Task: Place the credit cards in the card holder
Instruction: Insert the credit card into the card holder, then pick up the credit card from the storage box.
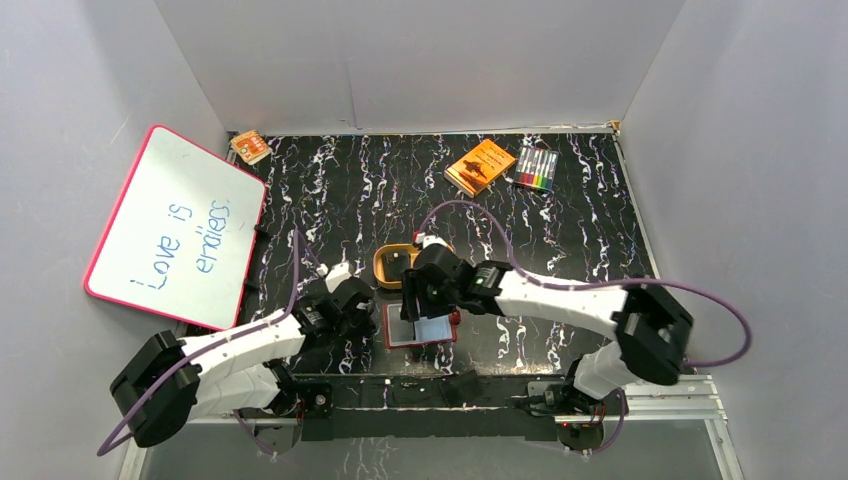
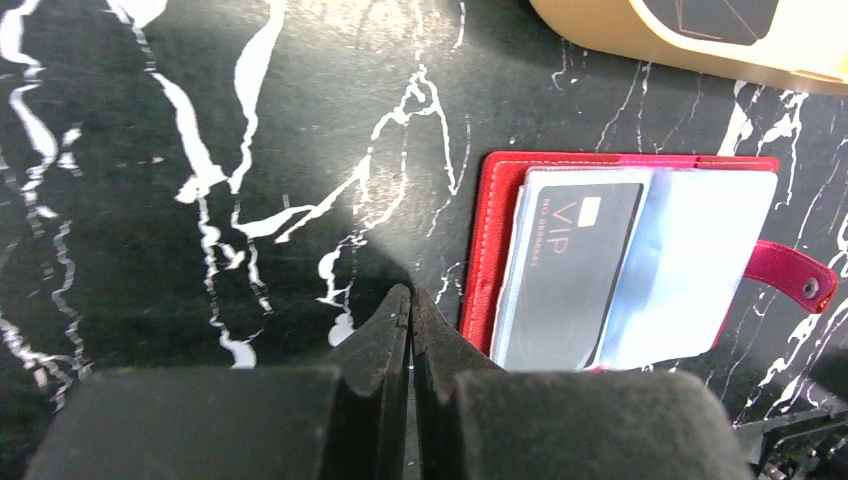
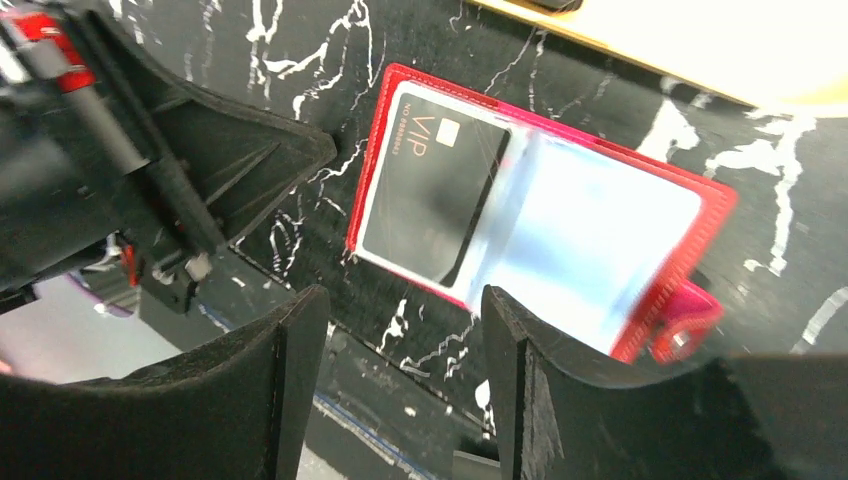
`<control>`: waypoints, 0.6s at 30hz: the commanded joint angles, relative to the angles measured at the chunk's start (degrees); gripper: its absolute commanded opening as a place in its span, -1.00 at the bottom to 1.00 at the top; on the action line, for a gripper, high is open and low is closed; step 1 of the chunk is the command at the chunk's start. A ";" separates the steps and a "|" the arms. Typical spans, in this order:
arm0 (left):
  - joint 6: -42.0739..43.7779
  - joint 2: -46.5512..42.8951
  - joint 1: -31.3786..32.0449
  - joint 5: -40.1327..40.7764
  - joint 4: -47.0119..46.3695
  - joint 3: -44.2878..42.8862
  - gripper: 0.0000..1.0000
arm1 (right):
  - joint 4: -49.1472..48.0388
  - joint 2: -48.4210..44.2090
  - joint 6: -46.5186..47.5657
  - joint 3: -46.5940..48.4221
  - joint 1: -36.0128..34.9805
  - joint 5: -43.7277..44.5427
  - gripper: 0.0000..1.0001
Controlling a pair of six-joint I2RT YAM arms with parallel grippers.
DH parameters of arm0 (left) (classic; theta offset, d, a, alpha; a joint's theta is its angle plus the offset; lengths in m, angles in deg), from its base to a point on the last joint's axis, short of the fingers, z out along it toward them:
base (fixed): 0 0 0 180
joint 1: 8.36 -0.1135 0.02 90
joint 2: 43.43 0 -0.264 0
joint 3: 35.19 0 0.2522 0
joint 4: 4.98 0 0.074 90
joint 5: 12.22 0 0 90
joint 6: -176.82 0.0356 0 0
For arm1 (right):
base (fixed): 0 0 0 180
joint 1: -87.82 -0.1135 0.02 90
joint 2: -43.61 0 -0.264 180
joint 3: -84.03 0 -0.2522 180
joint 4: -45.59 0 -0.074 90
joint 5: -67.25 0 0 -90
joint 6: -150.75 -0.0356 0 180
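One card (image 2: pixel 575 265), black, marked VIP: seated in the left pocket of the holder (image 2: pixel 690 260), which lies open and flat on the table (image 2: pixel 200 150).
One further dark card (image 2: pixel 710 12): in the tan tray (image 2: pixel 600 35) just beyond the holder, not yet filed.
Left jaws (image 2: pixel 411 300): clenched on nothing, tips low just beside the holder's left edge. Whether they touch it is unclear.
Right jaws (image 3: pixel 400 330): released, empty, hanging over the holder's near edge.

Step, as judged: fetching the tray card. To do it well:
- Lift clear of the holder before travelling, so the pale pockets are not dragged.
- Take the card by one long edge, perhaps tilting it against the tray wall.
- Feed it in flat, with the left jaws steadying the holder's red border.

Surface: black, white-veined, apparently glossy, so a thin card may slide on it.

Room: pale grey walls (image 1: pixel 400 60) on three sides. Whiteboard (image 1: pixel 175 230) well left of the holder. Orange box (image 1: pixel 480 166) and markers (image 1: pixel 537 168) far beyond the holder.
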 commanded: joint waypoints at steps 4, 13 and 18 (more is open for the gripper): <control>2.43 -6.89 -0.38 4.88 10.20 -4.22 -0.82 | 11.60 -17.81 -0.85 -4.45 -0.24 9.52 0.36; 11.60 -13.67 -0.52 4.37 9.11 -10.50 0.30 | 4.80 -36.87 -7.66 -21.28 -0.05 10.07 0.42; 13.47 -9.09 -3.68 6.55 7.69 -14.97 0.42 | -4.49 -31.01 -3.84 -17.13 3.67 8.69 0.40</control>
